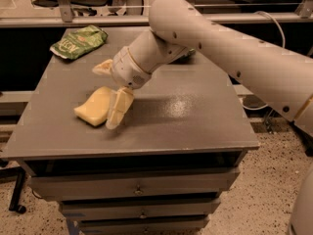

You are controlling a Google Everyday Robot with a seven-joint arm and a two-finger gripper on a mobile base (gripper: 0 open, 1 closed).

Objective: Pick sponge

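The pale yellow sponge [92, 106] lies flat on the grey table top [186, 116], left of centre. My gripper [104, 97] reaches in from the right, just above and against the sponge. Its cream padded fingers are spread wide. One finger [119, 109] points down at the sponge's right edge and touches or nearly touches it. The other finger [102, 68] sticks out beyond the sponge's far side. The sponge rests on the table and is not gripped.
A green snack bag [78, 41] lies at the table's far left corner. Another green item [190, 53] peeks out behind my arm at the back. The table is a drawer cabinet; its front edge [132, 153] is close below the sponge.
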